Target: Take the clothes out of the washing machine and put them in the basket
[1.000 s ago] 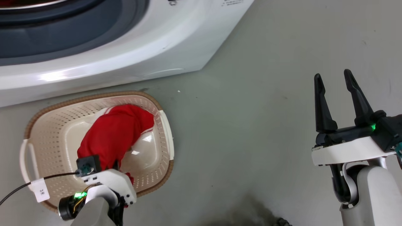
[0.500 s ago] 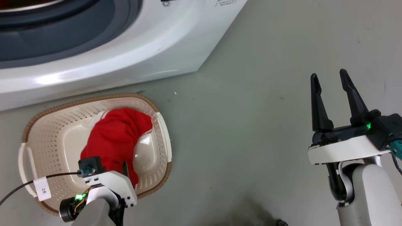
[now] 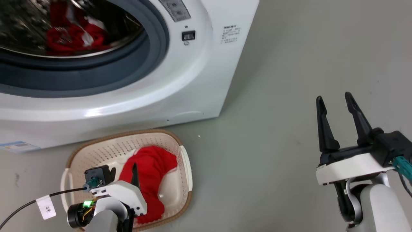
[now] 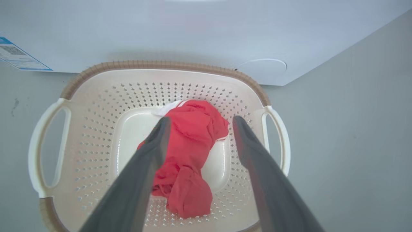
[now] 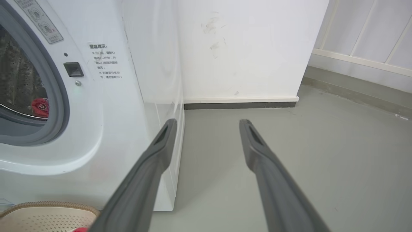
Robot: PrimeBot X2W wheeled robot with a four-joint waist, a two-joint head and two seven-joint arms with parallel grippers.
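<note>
The washing machine (image 3: 193, 80) stands open, and red clothes with white patches (image 3: 72, 37) lie in its steel drum. In the right wrist view the same clothes (image 5: 40, 107) show behind the grey ring. On the floor in front sits the cream basket (image 3: 128, 133) with a red garment (image 3: 154, 174) heaped inside. My left gripper (image 4: 201, 120) hangs open just above that garment (image 4: 190, 148), holding nothing. In the head view the left gripper (image 3: 124, 172) is over the basket. My right gripper (image 3: 333, 96) is open and empty over bare floor, well to the right.
The washer's white front panel (image 4: 193, 32) stands right behind the basket rim (image 4: 161, 64). A white wall with a dark skirting (image 5: 239, 105) runs behind the machine's side (image 5: 154, 64). Grey floor stretches to the right. A black cable with a white tag (image 3: 46, 207) trails from my left wrist.
The head camera has tilted up, bringing the drum into view. The red garment has slumped lower into the basket, free of my left gripper's fingers. The right gripper has risen a little, still open.
</note>
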